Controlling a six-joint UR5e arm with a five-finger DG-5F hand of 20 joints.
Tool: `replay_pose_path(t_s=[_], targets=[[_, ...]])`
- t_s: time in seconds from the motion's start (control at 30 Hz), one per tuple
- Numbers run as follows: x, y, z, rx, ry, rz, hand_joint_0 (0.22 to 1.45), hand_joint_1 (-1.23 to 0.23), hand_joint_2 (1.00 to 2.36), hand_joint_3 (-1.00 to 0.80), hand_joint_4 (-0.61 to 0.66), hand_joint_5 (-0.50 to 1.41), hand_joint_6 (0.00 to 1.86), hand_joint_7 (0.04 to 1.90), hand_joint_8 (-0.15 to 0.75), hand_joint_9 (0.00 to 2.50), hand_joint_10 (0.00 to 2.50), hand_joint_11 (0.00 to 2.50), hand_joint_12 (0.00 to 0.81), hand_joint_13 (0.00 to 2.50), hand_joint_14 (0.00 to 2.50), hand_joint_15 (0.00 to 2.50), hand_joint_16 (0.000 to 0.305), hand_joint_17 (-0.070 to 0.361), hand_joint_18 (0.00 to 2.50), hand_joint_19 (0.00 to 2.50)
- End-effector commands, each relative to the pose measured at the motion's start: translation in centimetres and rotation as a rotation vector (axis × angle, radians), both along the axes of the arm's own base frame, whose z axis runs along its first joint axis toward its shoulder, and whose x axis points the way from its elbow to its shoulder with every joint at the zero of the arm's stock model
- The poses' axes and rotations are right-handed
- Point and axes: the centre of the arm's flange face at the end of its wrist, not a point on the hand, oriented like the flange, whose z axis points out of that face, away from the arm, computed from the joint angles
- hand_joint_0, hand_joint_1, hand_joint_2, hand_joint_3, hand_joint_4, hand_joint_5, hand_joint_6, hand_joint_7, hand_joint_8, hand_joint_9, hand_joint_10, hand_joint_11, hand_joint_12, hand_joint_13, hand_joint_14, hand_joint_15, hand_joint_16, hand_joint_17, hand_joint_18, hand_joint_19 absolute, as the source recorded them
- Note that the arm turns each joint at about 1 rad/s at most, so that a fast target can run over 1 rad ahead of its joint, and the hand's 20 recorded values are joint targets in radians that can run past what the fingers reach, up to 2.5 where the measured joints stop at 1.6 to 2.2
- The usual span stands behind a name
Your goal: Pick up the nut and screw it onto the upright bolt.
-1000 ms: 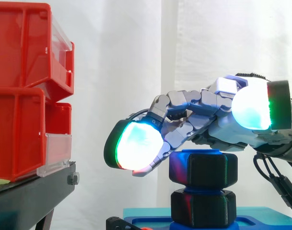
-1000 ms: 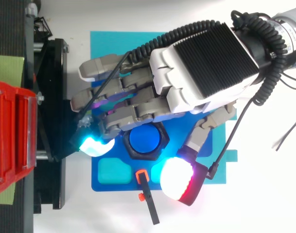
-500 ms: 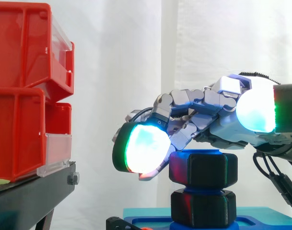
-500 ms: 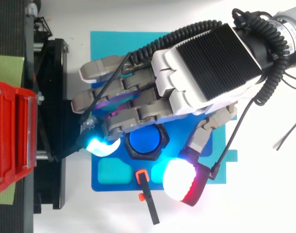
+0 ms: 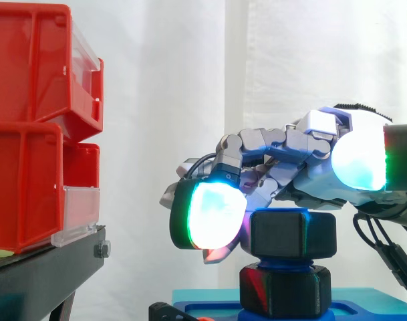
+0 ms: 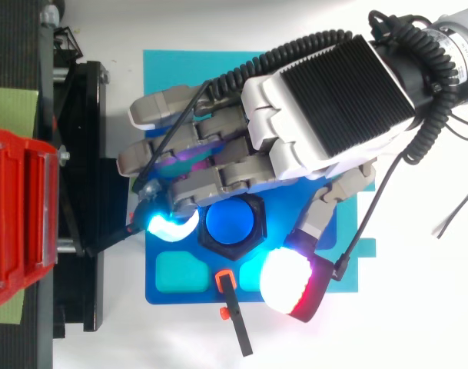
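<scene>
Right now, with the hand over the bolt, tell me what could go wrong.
1. The nut sits high on the bolt, apart from the lower nut; a sideways push from the hand might tilt or cross-thread it.
2. The hand reaches close to the black stand; a wide turn could bump it.

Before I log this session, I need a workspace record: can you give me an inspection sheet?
surface: white table, light-blue mat, dark-blue plate on the mat.
job's things: black nut on the upright blue bolt, above a second black hex piece.
clutter: black rod with orange clips at the plate's edge.
hand: the hand is over the nut.
cables: black cables on the hand and arm.
surroundings: red bins on a black stand; white curtain.
</scene>
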Motion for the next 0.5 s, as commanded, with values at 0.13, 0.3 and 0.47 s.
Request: replay_pose_path(t_s=[0.13, 0.3, 0.47], targets=[[-0.2, -0.7, 0.0, -0.004, -0.001, 0.001, 0.48, -0.23, 1.00, -0.50, 0.22, -0.01, 0.50, 1.44, 0.286, 0.81, 0.00, 0.00, 0.302, 0.41, 0.00, 0.00, 0.029, 0.066, 0.01, 0.00], [-0.3, -1.2, 0.0, -0.006, -0.003, 0.005, 0.48, -0.23, 1.00, -0.50, 0.20, 0.01, 0.50, 1.53, 0.291, 0.84, 0.00, 0.00, 0.299, 0.43, 0.00, 0.00, 0.029, 0.065, 0.04, 0.00], [-0.6, -2.2, 0.0, -0.008, -0.002, 0.002, 0.48, -0.23, 1.00, -0.50, 0.19, 0.02, 0.50, 1.62, 0.293, 0.88, 0.00, 0.00, 0.296, 0.47, 0.00, 0.00, 0.027, 0.060, 0.08, 0.00]])
